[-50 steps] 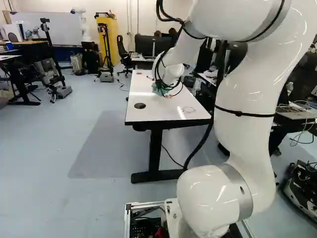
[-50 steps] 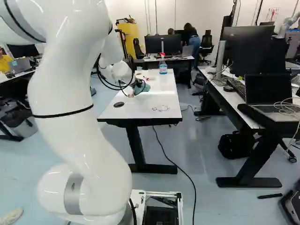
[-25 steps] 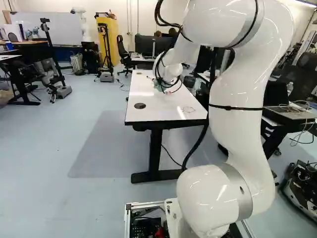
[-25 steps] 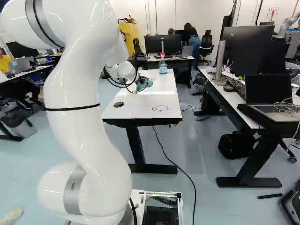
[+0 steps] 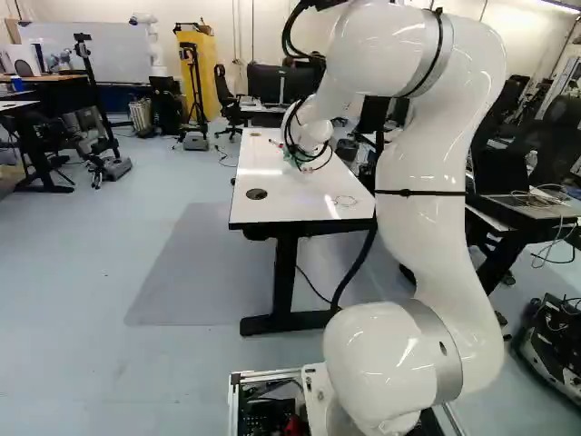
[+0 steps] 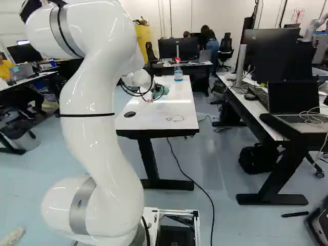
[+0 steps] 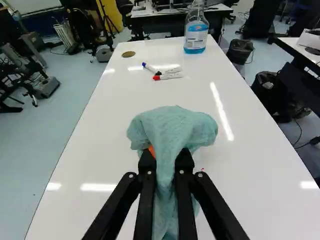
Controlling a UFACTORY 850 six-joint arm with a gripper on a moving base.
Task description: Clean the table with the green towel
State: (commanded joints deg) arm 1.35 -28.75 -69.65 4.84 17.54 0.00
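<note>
Tool (image 7: 166,159): gripping the towel (image 7: 172,125) between both fingers.
Towel: bunching ahead of the tool, over the middle of the bench (image 7: 112,145); probably weighing little, folding softly, not risking breakage.
Hold: pinching the gathered middle is looking right; loose ends are likely trailing or curling under when wiping.
Red speck (image 7: 202,169): showing beside the towel, likely needing wiping.

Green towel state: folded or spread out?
Neither: bunched. The jaws, closed on the green towel from both sides, gather it between them; its crumpled end bulges out ahead of them.
</note>
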